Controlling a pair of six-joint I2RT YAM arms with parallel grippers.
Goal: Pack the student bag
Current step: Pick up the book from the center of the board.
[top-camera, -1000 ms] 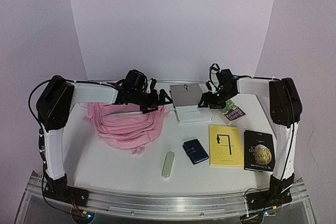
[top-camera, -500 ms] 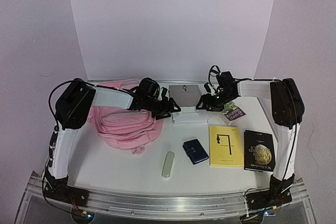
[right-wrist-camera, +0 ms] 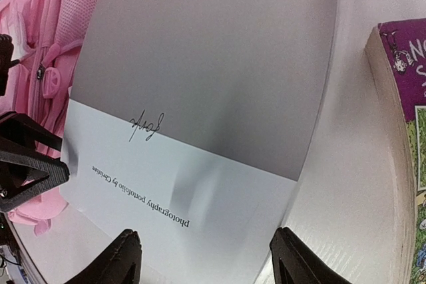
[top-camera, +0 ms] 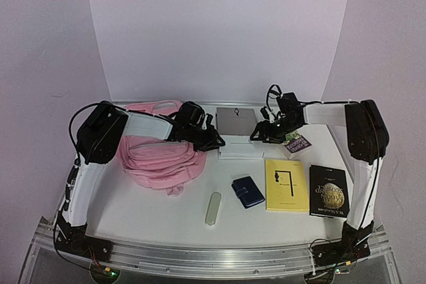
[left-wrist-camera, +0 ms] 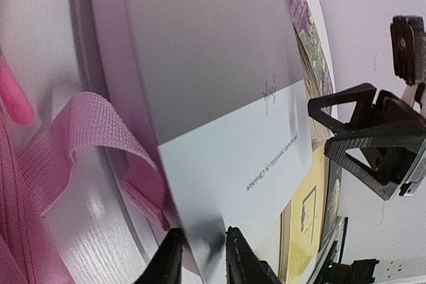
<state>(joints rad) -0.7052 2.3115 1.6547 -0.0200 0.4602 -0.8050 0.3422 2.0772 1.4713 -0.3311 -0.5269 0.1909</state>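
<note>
Left gripper (left-wrist-camera: 201,257): nearly closed, pinching a corner of the portfolio book (left-wrist-camera: 219,64).
Right gripper (right-wrist-camera: 210,261): wide open, straddling its right edge.

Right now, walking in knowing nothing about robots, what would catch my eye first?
The large soft pink fabric backpack heaped at the left rear of the white table. Beside it, at centre rear, a flat grey-and-white book with the left gripper and right gripper at its two sides.

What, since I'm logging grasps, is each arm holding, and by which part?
The left fingers pinch the portfolio book at its white corner. The right fingers straddle its right edge, open, holding nothing.
</note>
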